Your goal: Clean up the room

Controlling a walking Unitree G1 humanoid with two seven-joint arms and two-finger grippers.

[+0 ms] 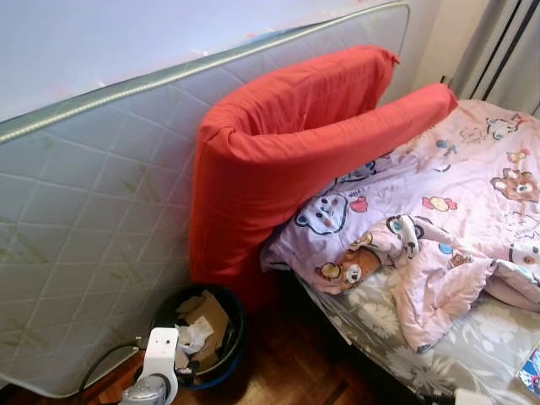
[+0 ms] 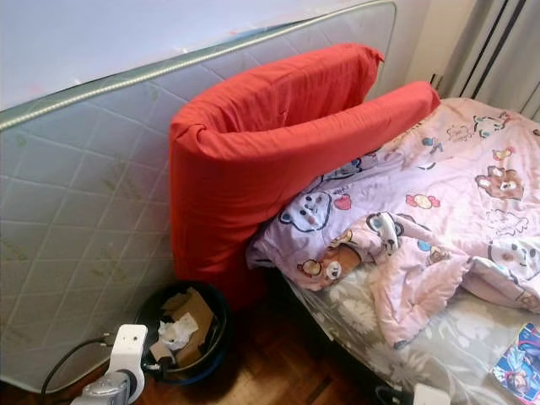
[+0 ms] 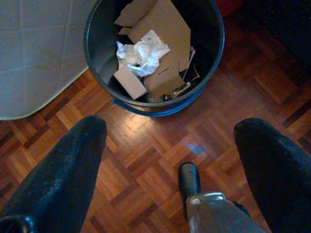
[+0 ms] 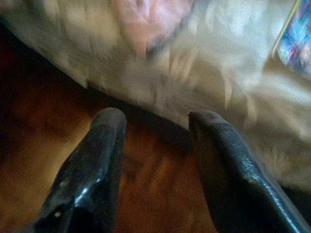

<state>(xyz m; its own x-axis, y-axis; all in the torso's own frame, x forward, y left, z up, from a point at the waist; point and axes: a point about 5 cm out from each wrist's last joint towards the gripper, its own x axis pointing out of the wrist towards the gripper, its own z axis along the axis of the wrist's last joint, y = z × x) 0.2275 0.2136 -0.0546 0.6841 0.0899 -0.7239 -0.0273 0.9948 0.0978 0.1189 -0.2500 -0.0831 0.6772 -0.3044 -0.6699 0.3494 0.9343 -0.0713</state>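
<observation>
Left pincer hangs low over the parquet floor, fingers spread wide and holding nothing. It sits just near-side of the waste bin, so anything picked up for tidying has a short path to the drop.

The waste bin stands on the floor at the near left, against the quilted mattress leaned upright on the wall and at the foot of the red folded cushion. Inside it lie cardboard scraps and a crumpled paper wad; it looks about half full.

The red cushion is propped between mattress and bed, its near arm resting on the cartoon-print quilt, which lies rumpled across the bed.

Right pincer hovers over the floor beside the bed edge, view blurred; fingers apart, empty. A colourful booklet lies on the grey sheet at the near right, likely a candidate for tidying.
</observation>
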